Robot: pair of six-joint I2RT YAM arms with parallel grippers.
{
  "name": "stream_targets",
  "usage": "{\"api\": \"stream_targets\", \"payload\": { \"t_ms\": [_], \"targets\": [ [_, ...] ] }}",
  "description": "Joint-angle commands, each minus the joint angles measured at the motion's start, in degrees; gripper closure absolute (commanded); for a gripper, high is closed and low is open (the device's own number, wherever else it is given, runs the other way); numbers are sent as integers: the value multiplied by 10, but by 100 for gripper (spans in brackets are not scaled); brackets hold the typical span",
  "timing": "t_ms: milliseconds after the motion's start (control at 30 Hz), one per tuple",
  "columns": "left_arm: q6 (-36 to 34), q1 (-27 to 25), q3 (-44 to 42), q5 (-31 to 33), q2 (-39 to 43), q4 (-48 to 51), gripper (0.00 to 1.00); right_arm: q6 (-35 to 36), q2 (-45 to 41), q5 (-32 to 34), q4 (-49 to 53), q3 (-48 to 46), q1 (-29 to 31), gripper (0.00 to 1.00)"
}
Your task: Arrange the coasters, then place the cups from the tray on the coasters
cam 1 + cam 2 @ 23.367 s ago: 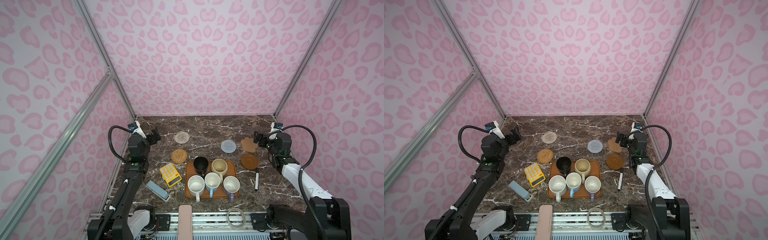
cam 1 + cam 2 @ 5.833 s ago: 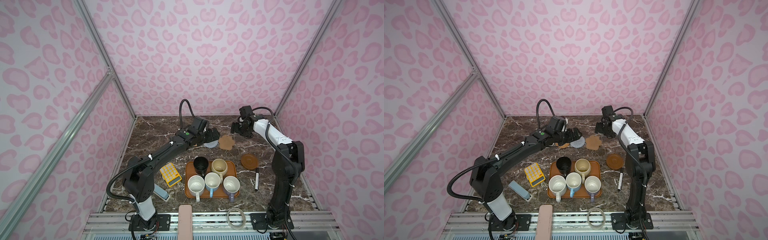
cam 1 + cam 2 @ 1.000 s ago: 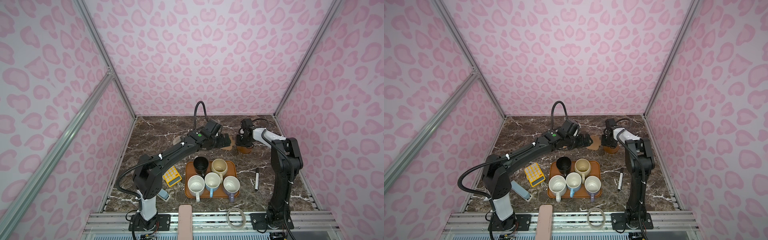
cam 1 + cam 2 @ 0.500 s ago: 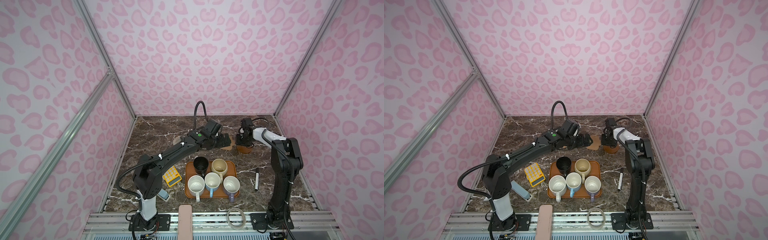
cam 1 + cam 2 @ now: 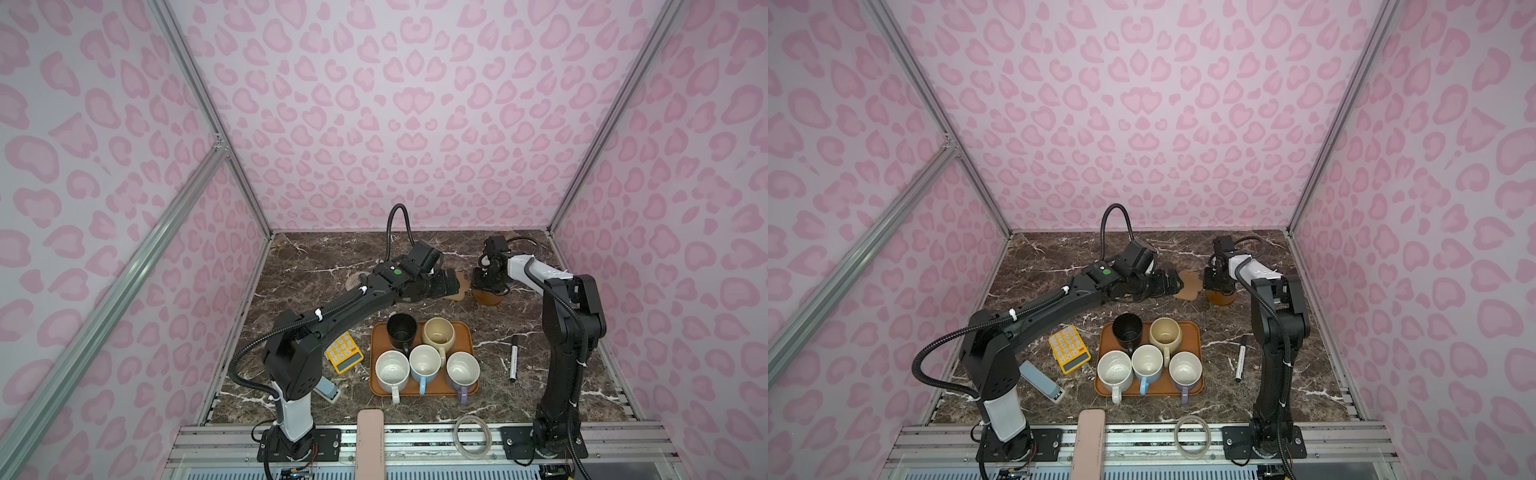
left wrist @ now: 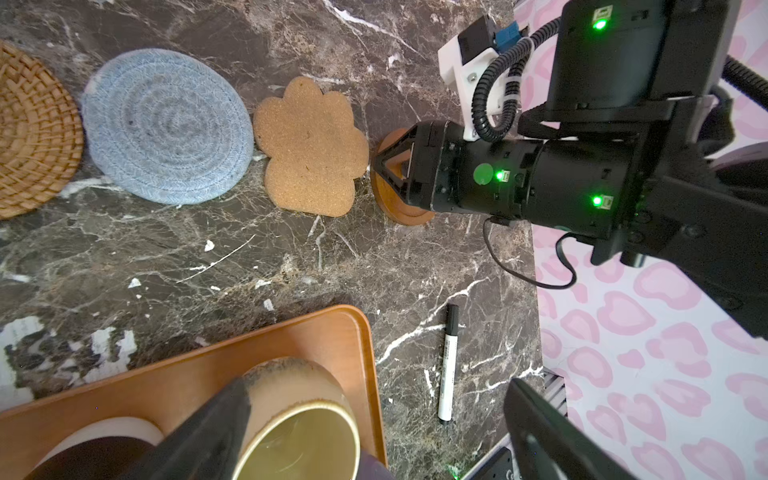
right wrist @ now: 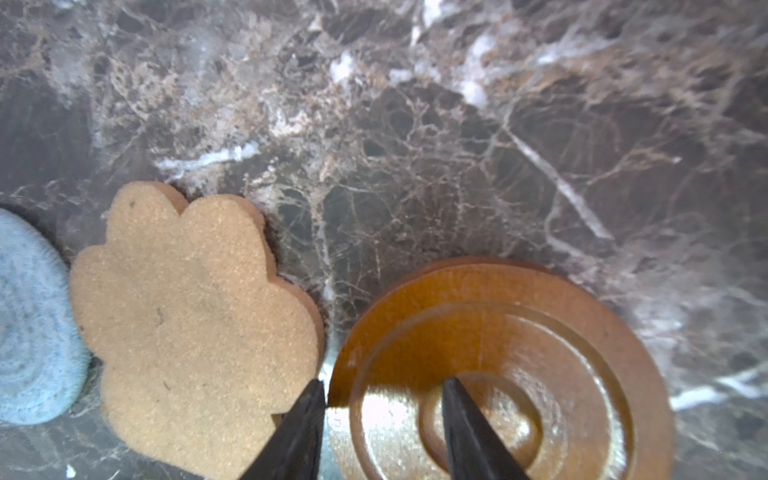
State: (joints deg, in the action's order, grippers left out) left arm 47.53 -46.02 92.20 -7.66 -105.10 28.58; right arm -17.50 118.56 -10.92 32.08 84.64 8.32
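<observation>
Tan rattan [image 6: 33, 133], light-blue [image 6: 166, 124] and flower-shaped [image 6: 311, 149] coasters lie in a row on the marble. The dark-brown disc coaster [image 7: 540, 332] lies right beside the flower one [image 7: 187, 311]. My right gripper [image 7: 384, 384] points down and is part open astride the disc's rim, one finger outside and one in the dish. In both top views it stands over the disc [image 5: 487, 298]. My left gripper [image 5: 451, 284] hovers open and empty over the row. The tray [image 5: 462, 332] holds black [image 5: 401, 330], cream [image 5: 438, 334], white [image 5: 392, 371], blue [image 5: 424, 363] and lavender [image 5: 462, 370] cups.
A yellow calculator [image 5: 343, 352] and a grey-blue bar [image 5: 328, 390] lie left of the tray. A marker pen [image 5: 514, 357] lies to its right. A clear ring [image 5: 473, 431] and a pink block [image 5: 370, 440] sit on the front rail.
Nothing has visibly moved in the last second. Since about six seconds ago the dark-brown disc has gone from right of the tray to beside the flower coaster, and my left arm reaches farther right.
</observation>
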Motion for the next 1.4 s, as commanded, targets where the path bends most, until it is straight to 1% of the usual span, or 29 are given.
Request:
{"api": "stream_targets", "payload": {
  "t_ms": [0,67,100,167,300,367,433,567,633,667,800,867,967,1000,1067,1133,1200,1267,1367],
  "targets": [
    [1,1,-4,7,12,-9,3,-7,2,-4,-1,0,1,52],
    [0,1,-4,8,13,-8,3,-4,-1,0,1,0,2,52],
    [0,1,-4,8,14,-7,3,-2,1,2,9,22,1,52],
    [1,1,-6,10,17,-7,3,-1,0,3,20,26,1,52],
    [3,1,-12,21,34,-7,2,3,-32,4,14,16,1,51],
    [3,3,-17,26,46,-5,2,7,-50,5,28,21,2,49],
    [5,6,-24,31,61,-5,2,12,-74,7,43,27,5,42],
    [2,9,-47,50,109,7,2,26,-140,25,78,33,20,18],
    [-1,13,-57,64,138,24,2,36,-179,34,89,28,30,9],
    [-3,14,-64,72,155,30,2,39,-201,37,94,23,34,1],
    [-7,24,-109,100,233,41,2,48,-284,12,84,-20,37,1],
    [7,31,-141,121,274,32,2,40,-329,10,60,-48,37,1],
    [41,49,-202,156,337,27,2,-36,-409,46,-4,-112,37,1],
    [42,55,-220,164,356,22,2,-46,-434,41,-39,-138,37,1],
    [34,74,-256,160,398,15,2,-38,-491,-26,-106,-195,22,1],
    [25,91,-289,154,434,-10,3,-25,-529,-94,-131,-225,-4,1],
    [23,103,-297,134,447,-12,3,-20,-538,-129,-119,-224,-11,1],
    [2,104,-275,117,438,19,3,-12,-520,-168,-79,-202,-10,1],
    [-8,99,-275,123,437,31,3,-8,-493,-192,-27,-181,11,1]
  ]
}}
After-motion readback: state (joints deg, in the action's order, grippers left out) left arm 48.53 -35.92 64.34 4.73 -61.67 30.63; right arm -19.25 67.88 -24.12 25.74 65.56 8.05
